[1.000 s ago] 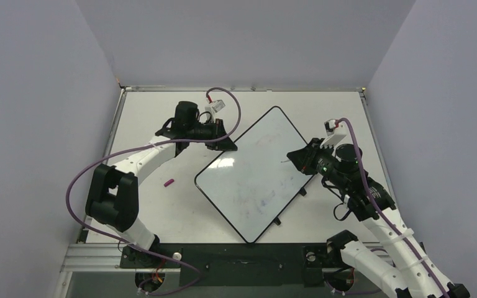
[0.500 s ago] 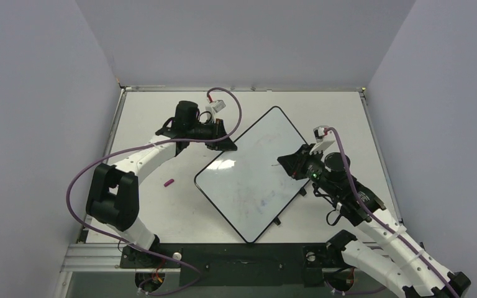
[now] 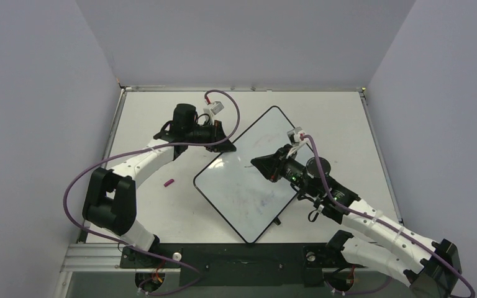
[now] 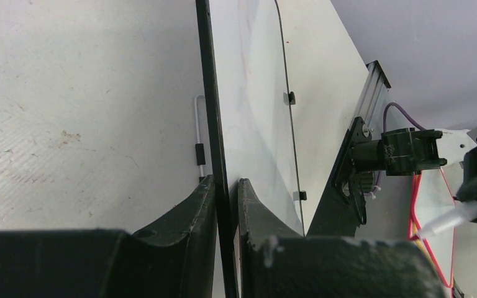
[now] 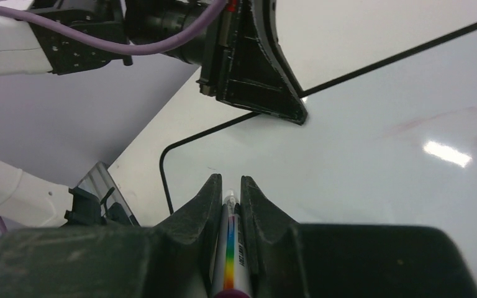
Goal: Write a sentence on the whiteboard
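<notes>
The whiteboard (image 3: pixel 242 189) is held tilted up off the table, turned like a diamond, white with a thin black rim. My left gripper (image 3: pixel 228 147) is shut on its upper-left rim; the left wrist view has the black edge (image 4: pixel 214 112) pinched between my fingertips (image 4: pixel 223 181). My right gripper (image 3: pixel 256 163) hovers over the board's upper-left part, shut on a white marker with a rainbow stripe (image 5: pixel 231 248), tip pointing at the glossy surface (image 5: pixel 379 161). The sentence is out of view; only faint old smudges (image 3: pixel 262 202) show.
A small pink marker cap (image 3: pixel 169 183) lies on the tabletop left of the board. Black clips (image 3: pixel 277 220) stick out at the board's lower-right edge. A metal rail (image 3: pixel 242 89) borders the table's far side, and grey walls enclose the area.
My right arm has swung left across the board with the marker, from the right edge toward the upper-left part near the left gripper. The left gripper has kept its hold.
</notes>
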Tool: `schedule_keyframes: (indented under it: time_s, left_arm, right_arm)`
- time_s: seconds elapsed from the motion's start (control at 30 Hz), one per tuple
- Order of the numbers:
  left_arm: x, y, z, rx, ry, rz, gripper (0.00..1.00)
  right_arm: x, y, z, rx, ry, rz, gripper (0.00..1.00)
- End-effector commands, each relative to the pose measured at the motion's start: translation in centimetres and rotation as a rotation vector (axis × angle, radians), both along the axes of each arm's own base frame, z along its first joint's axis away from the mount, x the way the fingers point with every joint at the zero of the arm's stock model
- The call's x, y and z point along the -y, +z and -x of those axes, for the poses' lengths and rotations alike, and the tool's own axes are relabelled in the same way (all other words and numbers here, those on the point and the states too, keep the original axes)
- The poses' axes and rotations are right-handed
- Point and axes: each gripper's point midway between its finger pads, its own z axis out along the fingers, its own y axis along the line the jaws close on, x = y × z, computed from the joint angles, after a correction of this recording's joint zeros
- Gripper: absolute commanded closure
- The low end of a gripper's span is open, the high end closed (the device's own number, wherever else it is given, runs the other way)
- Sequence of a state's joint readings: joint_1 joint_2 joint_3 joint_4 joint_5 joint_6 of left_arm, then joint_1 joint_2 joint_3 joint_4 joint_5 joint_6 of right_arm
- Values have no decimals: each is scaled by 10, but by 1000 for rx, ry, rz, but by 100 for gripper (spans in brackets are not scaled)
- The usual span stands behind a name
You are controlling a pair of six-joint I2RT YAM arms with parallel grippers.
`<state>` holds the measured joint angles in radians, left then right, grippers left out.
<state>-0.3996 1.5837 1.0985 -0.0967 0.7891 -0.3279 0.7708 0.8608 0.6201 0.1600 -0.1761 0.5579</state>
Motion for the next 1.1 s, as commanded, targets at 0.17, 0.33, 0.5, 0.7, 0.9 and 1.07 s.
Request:
schedule_keyframes:
  time_s: [0.17,0.33,0.5,0.7,0.9,1.07]
  left_arm:
    - [-6,0,-9,139,10,-48,100]
    - [-8,-2,-10,137,21,-57,100]
    - [-9,-5,-10,135,26,-65,100]
    - [-8,-6,-9,134,25,-62,100]
    - [-7,-2,-11,138,27,-65,100]
    - [-7,-2,-10,143,32,-65,100]
  right_arm:
    - [-48,39,11,179,115,-81,100]
    - [-66,33,13,191,155,-89,100]
    - [-77,29,15,208,181,-81,100]
    - [-83,27,12,206,173,-60,100]
    - [-94,22,13,204,183,-37,100]
    - [-111,7,15,183,212,-3,100]
